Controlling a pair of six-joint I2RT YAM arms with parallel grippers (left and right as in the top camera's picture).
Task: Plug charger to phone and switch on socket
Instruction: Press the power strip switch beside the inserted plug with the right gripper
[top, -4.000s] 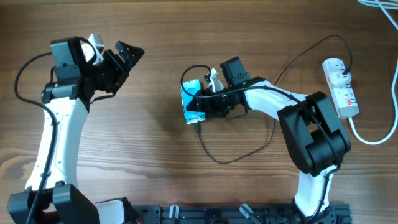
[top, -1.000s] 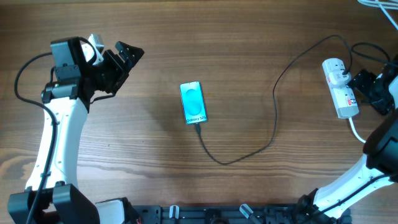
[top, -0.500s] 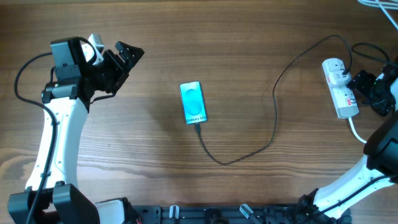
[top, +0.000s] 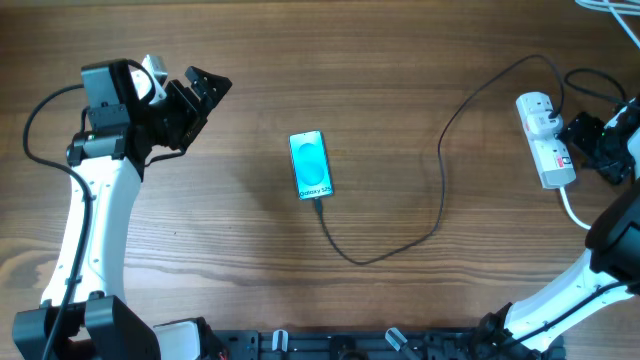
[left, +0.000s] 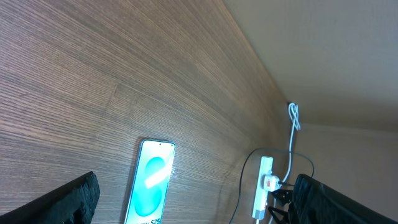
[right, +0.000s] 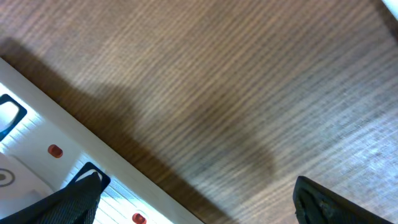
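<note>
The phone (top: 311, 165) lies face up mid-table, cyan screen lit; it also shows in the left wrist view (left: 150, 190). The black charger cable (top: 437, 190) has its tip in the phone's lower end and loops right to a white plug on the socket (top: 546, 141), a white power strip at the far right. My right gripper (top: 580, 138) is open right beside the socket; its wrist view shows the strip (right: 68, 171) with small red marks under its left finger. My left gripper (top: 203, 95) is open, raised at the far left.
A thicker white cable (top: 590, 218) leaves the socket's near end toward the right table edge. Another white cable (top: 612, 22) runs at the back right corner. The far table edge and wall show in the left wrist view (left: 292, 118).
Since four seconds ago my right arm left the phone and swung to the socket at the far right. Over the last second it only edges slightly at the strip. Left arm unmoved.
</note>
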